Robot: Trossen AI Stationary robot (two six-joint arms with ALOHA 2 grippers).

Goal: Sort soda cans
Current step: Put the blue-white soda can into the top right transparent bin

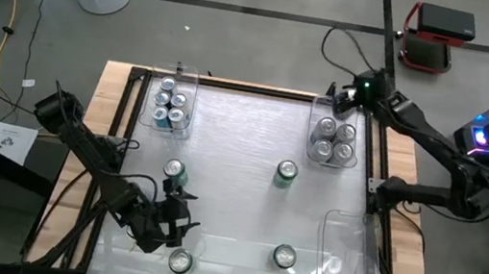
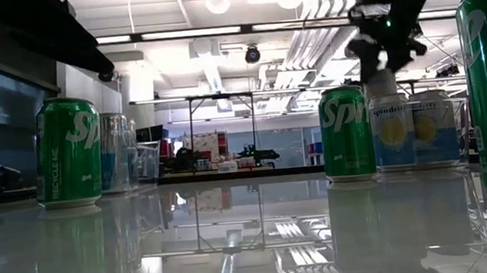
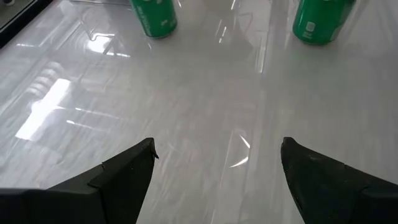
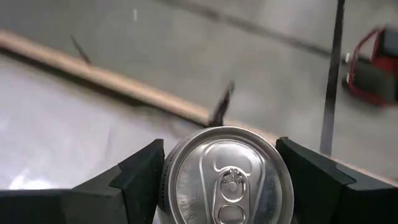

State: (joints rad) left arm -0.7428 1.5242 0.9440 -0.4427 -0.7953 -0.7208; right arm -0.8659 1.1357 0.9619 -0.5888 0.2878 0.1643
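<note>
Right gripper in the high view hangs over the far end of the right-hand bin, which holds four cans; the left gripper sits low between two loose green cans. Low view: a can hangs under the raised right gripper. Left wrist view: its fingers are spread over bare tabletop. Right wrist view: both fingers clamp a silver-topped can.
</note>
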